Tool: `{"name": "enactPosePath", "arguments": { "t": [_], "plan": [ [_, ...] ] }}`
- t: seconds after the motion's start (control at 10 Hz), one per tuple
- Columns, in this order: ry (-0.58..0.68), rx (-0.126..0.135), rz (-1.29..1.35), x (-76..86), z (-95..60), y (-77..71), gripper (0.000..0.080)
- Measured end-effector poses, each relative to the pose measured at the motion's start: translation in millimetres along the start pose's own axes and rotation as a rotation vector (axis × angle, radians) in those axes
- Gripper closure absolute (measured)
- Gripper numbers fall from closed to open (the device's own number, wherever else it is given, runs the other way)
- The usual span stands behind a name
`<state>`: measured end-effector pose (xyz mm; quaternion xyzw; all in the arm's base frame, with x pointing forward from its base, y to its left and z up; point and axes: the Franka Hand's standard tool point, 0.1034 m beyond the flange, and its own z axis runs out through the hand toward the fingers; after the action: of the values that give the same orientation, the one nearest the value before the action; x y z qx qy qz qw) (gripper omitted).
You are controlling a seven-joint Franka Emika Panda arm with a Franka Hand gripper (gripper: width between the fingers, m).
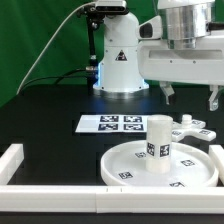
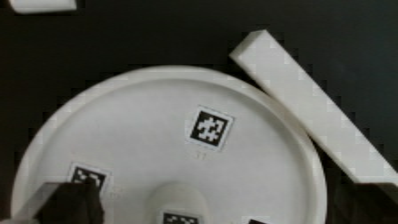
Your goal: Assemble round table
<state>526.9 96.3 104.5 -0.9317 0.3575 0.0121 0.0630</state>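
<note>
Round table in loose parts. Disc (image 1: 122, 160) flat on black bench (image 1: 50, 110), exterior view's 5 o'clock, inside white rail (image 1: 50, 187). Leg (image 1: 158, 147) upright on disc. Cross foot (image 1: 190, 128) at disc's 1 o'clock. Jaws spread wide, empty, aloft at foot's 12 o'clock. Marker board (image 1: 112, 123) at disc's 11 o'clock.

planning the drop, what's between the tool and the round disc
The upright leg. The wrist view looks onto the disc with the leg in the way between the open fingers; the leg stands on the disc.
</note>
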Motion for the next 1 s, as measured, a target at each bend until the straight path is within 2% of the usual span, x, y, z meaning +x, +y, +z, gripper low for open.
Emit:
{"name": "enactPosePath", "arguments": {
  "t": [0.2, 0.4, 0.5, 0.6, 0.9, 1.0],
  "plan": [
    [0.0, -0.002, -0.176, -1.0, 0.8, 0.4, 0.015],
    [-0.01, -0.045, -0.383, -25.3, 11.0, 1.7, 0.015],
    [0.0, -0.075, -0.484, -41.4, 10.7, -3.8, 0.015],
    [0.018, -0.074, -0.578, -49.4, 11.0, -5.5, 0.015],
    [0.005, -0.08, -0.716, -46.9, 12.3, -1.9, 0.015],
    [-0.01, -0.092, -0.724, -49.6, 14.1, 0.4, 0.015]
  ]
}}
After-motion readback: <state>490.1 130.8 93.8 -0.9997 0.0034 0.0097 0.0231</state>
